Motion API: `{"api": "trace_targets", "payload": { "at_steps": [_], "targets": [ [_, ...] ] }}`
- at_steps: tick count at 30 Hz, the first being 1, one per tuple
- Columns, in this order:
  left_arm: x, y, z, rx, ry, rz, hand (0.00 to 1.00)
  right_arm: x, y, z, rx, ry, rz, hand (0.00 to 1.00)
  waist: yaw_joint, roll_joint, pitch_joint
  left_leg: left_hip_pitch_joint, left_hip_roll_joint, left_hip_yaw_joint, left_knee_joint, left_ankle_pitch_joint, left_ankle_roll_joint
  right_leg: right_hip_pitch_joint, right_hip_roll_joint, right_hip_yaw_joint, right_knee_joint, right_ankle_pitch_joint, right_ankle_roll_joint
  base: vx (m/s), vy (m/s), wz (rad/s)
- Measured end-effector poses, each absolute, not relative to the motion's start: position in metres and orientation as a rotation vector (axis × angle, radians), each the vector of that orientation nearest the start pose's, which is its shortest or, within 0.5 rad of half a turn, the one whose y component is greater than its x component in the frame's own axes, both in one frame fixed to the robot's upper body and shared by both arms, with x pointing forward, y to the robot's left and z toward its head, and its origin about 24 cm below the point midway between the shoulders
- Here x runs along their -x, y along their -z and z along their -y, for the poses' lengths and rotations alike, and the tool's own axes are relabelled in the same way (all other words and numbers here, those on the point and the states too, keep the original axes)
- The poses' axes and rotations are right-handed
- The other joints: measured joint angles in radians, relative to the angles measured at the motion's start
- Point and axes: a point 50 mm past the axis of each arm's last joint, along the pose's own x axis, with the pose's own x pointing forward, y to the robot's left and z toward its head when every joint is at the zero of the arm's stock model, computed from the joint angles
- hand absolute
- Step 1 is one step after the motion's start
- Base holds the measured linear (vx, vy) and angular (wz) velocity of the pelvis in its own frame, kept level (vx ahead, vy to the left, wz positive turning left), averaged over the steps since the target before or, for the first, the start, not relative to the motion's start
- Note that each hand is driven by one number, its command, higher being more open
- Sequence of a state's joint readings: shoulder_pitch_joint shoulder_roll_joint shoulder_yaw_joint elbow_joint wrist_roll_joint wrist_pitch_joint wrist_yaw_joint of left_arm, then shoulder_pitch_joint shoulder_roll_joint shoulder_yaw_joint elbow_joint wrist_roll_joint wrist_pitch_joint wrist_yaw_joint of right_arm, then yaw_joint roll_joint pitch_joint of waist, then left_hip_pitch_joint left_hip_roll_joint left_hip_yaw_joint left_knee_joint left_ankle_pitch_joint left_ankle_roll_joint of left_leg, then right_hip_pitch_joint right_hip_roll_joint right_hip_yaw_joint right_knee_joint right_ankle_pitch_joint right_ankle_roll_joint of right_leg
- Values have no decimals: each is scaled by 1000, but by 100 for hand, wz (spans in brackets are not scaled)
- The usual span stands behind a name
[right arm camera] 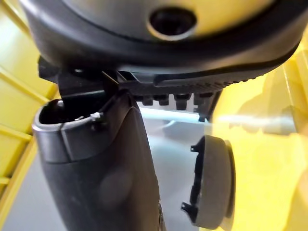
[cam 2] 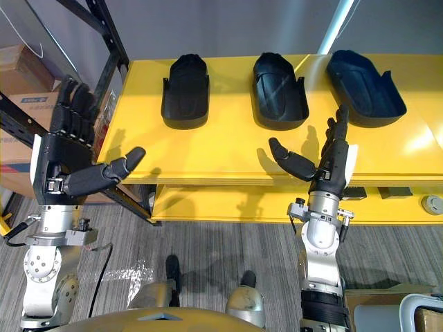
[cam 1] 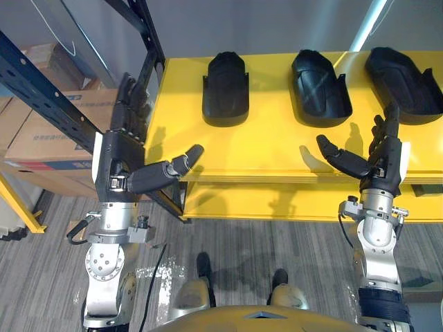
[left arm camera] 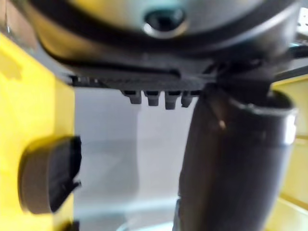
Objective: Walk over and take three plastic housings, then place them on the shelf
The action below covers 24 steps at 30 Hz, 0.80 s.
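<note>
Three black plastic housings lie in a row on the yellow shelf top [cam 1: 277, 155]: the left housing [cam 1: 225, 88], the middle housing [cam 1: 320, 86] and the right housing [cam 1: 403, 84]. My left hand [cam 1: 123, 155] is raised at the shelf's left end, fingers straight, thumb out over the front corner, holding nothing. My right hand [cam 1: 377, 159] stands upright at the front edge below the right housing, fingers straight and thumb spread, empty. A housing [left arm camera: 48, 175] shows past the left hand's thumb, and another housing [right arm camera: 211, 180] past the right hand's.
A dark blue rack upright [cam 1: 48, 97] with cardboard boxes [cam 1: 48, 135] stands left of the shelf. A lower yellow shelf level [cam 1: 277, 204] sits under the top. Grey carpet floor [cam 1: 228, 238] lies in front. A box corner [cam 2: 422, 315] shows at the lower right.
</note>
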<state>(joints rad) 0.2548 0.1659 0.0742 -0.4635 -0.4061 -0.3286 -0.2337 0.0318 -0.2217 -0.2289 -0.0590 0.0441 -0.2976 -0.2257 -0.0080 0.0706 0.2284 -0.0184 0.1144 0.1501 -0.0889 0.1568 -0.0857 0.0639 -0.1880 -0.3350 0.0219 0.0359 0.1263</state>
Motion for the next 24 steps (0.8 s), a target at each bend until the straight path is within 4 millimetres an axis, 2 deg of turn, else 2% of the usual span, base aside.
{"api": "trace_targets", "payload": {
  "at_steps": [2, 5, 8, 10, 12, 13, 15, 16, 18, 20, 21, 24],
  "targets": [
    [-182, -129, -188, 230, 284, 598, 100, -229, -96, 253, 174, 442, 391, 100, 0, -4, -10, 14, 0, 0, 0, -2, -3, 19, 1, 0, -10, 3, 2, 21, -9, -1],
    [-175, -127, -194, 280, 410, 603, 100, -221, -96, 264, 158, 538, 411, 100, 5, -6, -26, 23, -1, 1, 0, -8, -5, 33, 2, -2, -22, 3, 2, 0, 0, 0],
    [-164, -119, -210, 235, 443, 545, 100, -205, -89, 280, 171, 649, 381, 100, 3, -9, -47, 27, -2, 2, 0, -20, -10, 42, 2, -5, -32, 3, 3, 0, 0, 0],
    [-159, -109, -223, 232, 405, 492, 100, -193, -82, 289, 170, 731, 352, 100, 4, -9, -62, 26, -2, 3, 0, -23, -12, 45, 4, -5, -42, 3, 3, 0, 0, 0],
    [-147, -82, -256, 324, 277, 405, 100, -169, -63, 305, 164, 907, 273, 100, 2, -8, -86, 26, 1, 7, 0, -26, -14, 44, 6, -3, -46, 3, 3, 14, -17, -4],
    [-143, -75, -264, 350, 237, 385, 100, -161, -57, 310, 164, 956, 242, 100, 2, -8, -91, 27, 1, 8, 0, -27, -15, 44, 7, -2, -47, 3, 3, 19, -12, -5],
    [-119, -50, -288, 456, 148, 348, 100, -127, -28, 329, 168, 1148, 99, 100, 2, -18, -107, 27, 1, 13, 0, -30, -14, 45, 7, 1, -54, 3, 3, 23, -10, -5],
    [-113, -45, -290, 474, 142, 338, 100, -119, -21, 332, 170, 1188, 57, 100, 2, -22, -109, 28, 1, 14, 0, -31, -14, 45, 7, 3, -55, 3, 3, 19, -7, -6],
    [-93, -27, -291, 529, 180, 292, 100, -89, 9, 337, 163, 1314, -114, 100, 3, -33, -119, 31, 0, 21, 0, -34, -14, 45, 6, 9, -55, 3, 3, 6, -4, -7],
    [-83, -14, -288, 566, 199, 259, 100, -77, 25, 335, 149, 1360, -198, 100, 3, -35, -127, 38, 1, 28, -1, -39, -16, 48, 5, 13, -54, 3, 3, -11, -2, -11],
    [-76, -2, -285, 619, 195, 231, 100, -66, 37, 333, 141, 1377, -275, 100, 3, -32, -132, 50, 0, 37, -1, -46, -11, 59, 3, 18, -54, 2, 3, -25, -1, -14],
    [-65, 18, -282, 725, 144, 195, 100, -52, 58, 328, 76, 1412, -393, 100, 3, -29, -147, 61, 3, 67, -1, -51, -6, 61, 1, 23, -54, -7, 0, -42, 1, -15]
  ]
}}
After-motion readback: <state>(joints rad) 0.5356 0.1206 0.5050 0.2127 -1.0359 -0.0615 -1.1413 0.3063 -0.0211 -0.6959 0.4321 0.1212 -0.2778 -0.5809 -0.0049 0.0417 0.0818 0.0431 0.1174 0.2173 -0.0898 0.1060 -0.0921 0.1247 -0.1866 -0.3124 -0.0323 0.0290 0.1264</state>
